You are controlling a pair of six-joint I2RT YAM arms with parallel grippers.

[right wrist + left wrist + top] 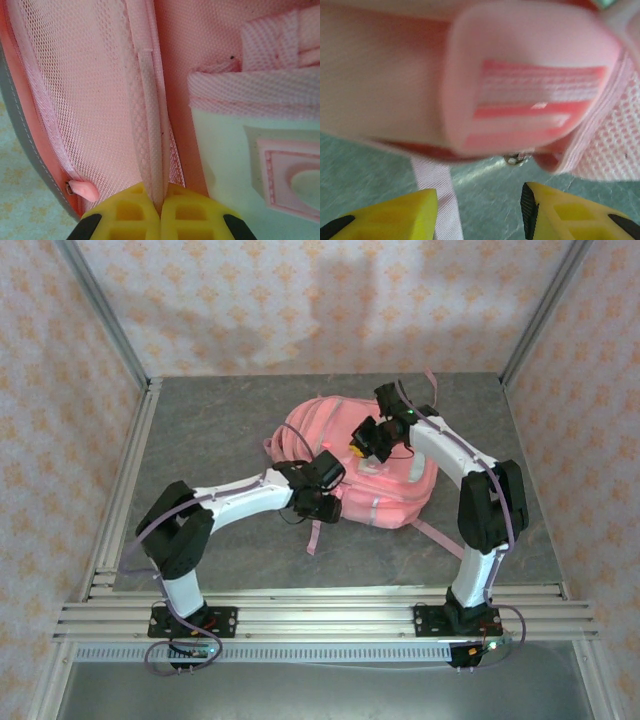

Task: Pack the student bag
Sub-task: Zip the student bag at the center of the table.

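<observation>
The student bag [392,488], a large pink backpack, lies flat in the middle of the grey table. My left gripper [318,498] is at its near-left edge. In the left wrist view that gripper [479,200] is open over bare table, just short of the bag [385,75], with a pink strap [440,190] lying by the left finger. My right gripper [362,445] is on top of the bag. It [161,197] is shut on a padded mesh edge [147,125] of the bag, beside a pale mint patch [225,150].
Loose pink straps trail off the bag toward the near side [313,537] and the right [437,536]. A metal zip pull [516,159] hangs under the bag's edge. A pink zip tab [85,190] sits left of the right fingers. Aluminium rails [120,490] frame the table.
</observation>
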